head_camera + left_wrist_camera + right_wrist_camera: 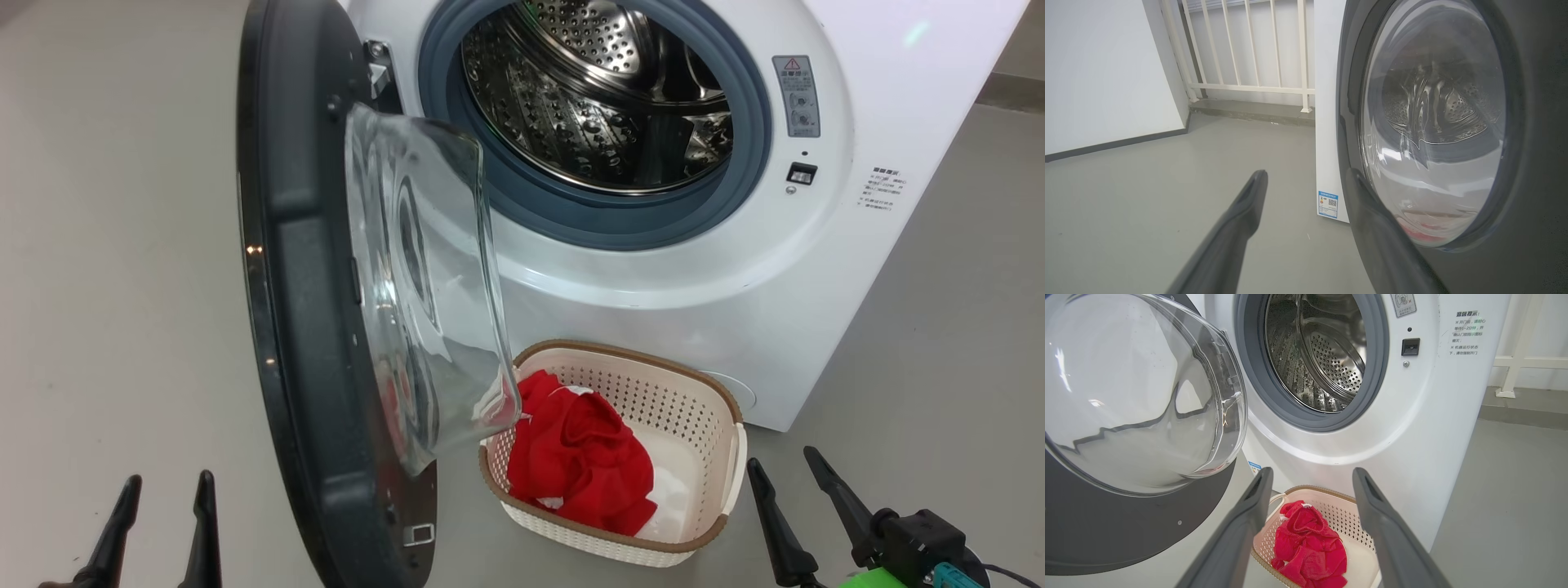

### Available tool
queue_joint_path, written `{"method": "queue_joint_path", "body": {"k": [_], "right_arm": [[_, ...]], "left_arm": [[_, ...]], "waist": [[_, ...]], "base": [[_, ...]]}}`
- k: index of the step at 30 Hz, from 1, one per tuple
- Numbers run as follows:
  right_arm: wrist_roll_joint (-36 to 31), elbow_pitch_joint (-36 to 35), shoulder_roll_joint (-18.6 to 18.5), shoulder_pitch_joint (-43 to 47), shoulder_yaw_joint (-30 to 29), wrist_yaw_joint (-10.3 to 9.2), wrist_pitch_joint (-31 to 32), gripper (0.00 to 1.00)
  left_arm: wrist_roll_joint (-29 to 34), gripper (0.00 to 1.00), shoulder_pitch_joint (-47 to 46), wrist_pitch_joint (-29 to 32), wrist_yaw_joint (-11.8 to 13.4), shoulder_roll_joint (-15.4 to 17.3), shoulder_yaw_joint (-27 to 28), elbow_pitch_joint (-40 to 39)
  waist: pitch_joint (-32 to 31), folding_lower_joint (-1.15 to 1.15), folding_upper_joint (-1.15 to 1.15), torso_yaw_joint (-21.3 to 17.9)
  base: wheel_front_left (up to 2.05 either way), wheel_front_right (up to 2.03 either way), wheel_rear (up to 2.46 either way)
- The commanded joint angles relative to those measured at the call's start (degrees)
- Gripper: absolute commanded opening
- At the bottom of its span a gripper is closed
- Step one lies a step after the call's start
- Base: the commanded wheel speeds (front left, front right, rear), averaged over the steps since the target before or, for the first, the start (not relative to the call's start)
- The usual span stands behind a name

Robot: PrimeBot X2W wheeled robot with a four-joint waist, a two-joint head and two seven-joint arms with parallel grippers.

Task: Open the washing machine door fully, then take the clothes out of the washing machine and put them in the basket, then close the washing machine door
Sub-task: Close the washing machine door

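Red clothes (584, 457), perhaps one bundle, in cream basket (678, 404)

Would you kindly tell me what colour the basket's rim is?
The basket rim is brown, woven-look; head view shows it best.

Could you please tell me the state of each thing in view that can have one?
washing machine door: open wide.
drum: no clothes visible inside.
basket: upright on the floor, partly filled.
clothes: piled in the basket.
left gripper: open, empty.
right gripper: open, empty.
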Motion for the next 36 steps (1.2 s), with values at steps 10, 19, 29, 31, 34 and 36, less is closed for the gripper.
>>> {"method": "queue_joint_path", "body": {"k": [10,19,29,31,34,36], "right_arm": [[-0.33,-1.42,-0.65,-0.92,1.34,0.28,-0.37,1.00],[-0.15,-1.39,-0.56,-0.49,1.63,0.28,-0.37,1.00],[-0.28,-1.48,-0.48,-0.60,1.51,0.28,-0.37,1.00],[-0.33,-1.45,-0.45,-0.71,1.58,0.28,-0.37,1.00],[-0.48,-1.36,-0.40,-0.97,1.63,0.28,-0.37,1.00],[-0.51,-1.33,-0.37,-1.04,1.67,0.28,-0.37,1.00]], "left_arm": [[0.71,1.00,-0.83,-0.70,-0.32,0.91,2.50,-1.47],[-0.75,0.00,-1.53,-0.70,-0.32,1.93,1.81,-1.07],[-10.21,0.00,-5.51,-0.70,-0.32,7.04,-0.19,-0.19],[-12.99,0.00,-6.66,-0.70,-0.32,9.23,-1.01,0.35],[-19.80,0.00,-9.16,-0.70,-0.32,14.55,-2.97,1.96],[-24.82,0.00,-10.30,-0.31,-0.32,17.32,-4.70,3.00]], "waist": [[-0.28,0.00,0.00,0.11],[-0.73,0.00,0.00,0.27],[-0.33,0.00,0.00,0.81],[-0.18,0.00,0.00,0.85],[0.15,0.00,0.00,0.84],[0.30,0.00,0.00,0.73]], "base": [[0.00,0.00,0.00],[0.00,0.00,0.00],[0.00,0.00,0.00],[0.00,0.00,0.00],[0.00,0.00,0.00],[0.00,0.00,0.00]]}}
